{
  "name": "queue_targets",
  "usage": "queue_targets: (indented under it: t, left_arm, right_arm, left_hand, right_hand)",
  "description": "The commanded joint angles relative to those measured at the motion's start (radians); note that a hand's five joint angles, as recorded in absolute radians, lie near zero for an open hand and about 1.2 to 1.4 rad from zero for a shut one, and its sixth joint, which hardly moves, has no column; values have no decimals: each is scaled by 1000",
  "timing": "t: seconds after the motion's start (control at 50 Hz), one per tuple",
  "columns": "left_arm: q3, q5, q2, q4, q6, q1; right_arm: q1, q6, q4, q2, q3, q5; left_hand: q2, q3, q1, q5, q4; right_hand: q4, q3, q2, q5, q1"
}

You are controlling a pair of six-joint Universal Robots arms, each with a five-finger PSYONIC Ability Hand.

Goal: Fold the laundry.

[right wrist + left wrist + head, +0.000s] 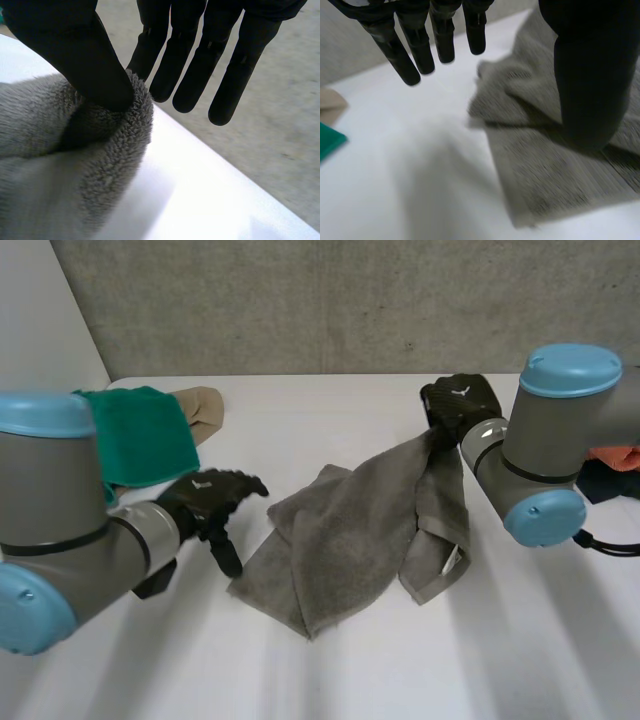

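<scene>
**Towel half-gathered: one corner held up, the opposite edge not yet gripped.**

The grey towel [350,530] lies rumpled in the middle of the desk [300,680], with its near end bunched over itself. Just beside its left edge hangs the left robot hand [205,502], fingers straight and spread, holding nothing. Its thumb is over the cloth, though I cannot tell whether it touches. Farther back, the right robot hand [460,405] pinches a far corner between its thumb and a finger. That corner is raised off the desk and the towel drapes down from it. At the far left lie a green cloth [140,435] and a tan cloth [200,405], well apart from the towel. The step in hand looks like spreading the towel before a first fold. The next move likely calls for the left robot hand to close on the left edge, so both can draw the towel flat.
</scene>
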Motion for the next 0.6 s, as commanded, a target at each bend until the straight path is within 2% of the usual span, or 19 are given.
queue_targets:
  t: [0.02, 0.04, 0.06, 0.08, 0.22, 0.32, 0.38, 0.5, 0.6]
  left_arm:
    - [35, -46, -67, -42, -34, -50]
    - [37, -53, -67, -41, -37, -53]
    - [38, -66, -64, -37, -40, -57]
    - [37, -74, -62, -37, -41, -58]
    - [25, -129, -33, -21, -32, -83]
    - [-12, -161, -2, -14, -18, -113]
    - [-37, -172, 20, 2, -15, -130]
    - [-58, -181, 51, 18, -15, -162]
    - [-54, -188, 64, 18, -15, -185]
  right_arm:
    - [-17, -50, -125, 119, -128, 139]
    - [-20, -64, -134, 123, -134, 141]
    - [-20, -90, -145, 132, -142, 141]
    - [-18, -102, -145, 131, -145, 141]
    - [-18, -121, -84, 15, -82, 130]
    - [-20, -147, 40, -139, 55, 80]
    - [-26, -177, 128, -214, 148, 29]
    - [-46, -202, 223, -263, 291, -39]
    - [-52, -184, 193, -240, 368, -56]
  left_hand:
    - [-94, -105, -59, -95, -94]
    - [-100, -111, -65, -101, -99]
    - [-118, -128, -82, -118, -117]
    - [-124, -134, -88, -124, -123]
    - [-127, -137, -91, -127, -126]
    - [-127, -137, -91, -127, -126]
    - [-127, -137, -91, -127, -126]
    - [-130, -140, -94, -130, -129]
    - [-130, -140, -94, -130, -129]
  right_hand:
    - [-25, -14, -7, 10, 51]
    - [-376, -365, -358, -341, -300]
    - [-949, -939, -931, -915, -873]
    - [-1025, -1015, -1008, -991, -950]
    - [-1025, -1015, -1008, -991, -950]
    - [-1025, -1015, -1008, -991, -950]
    - [-911, -901, -894, -877, -836]
    - [-738, -727, -720, -703, -662]
    - [-690, -680, -673, -656, -615]
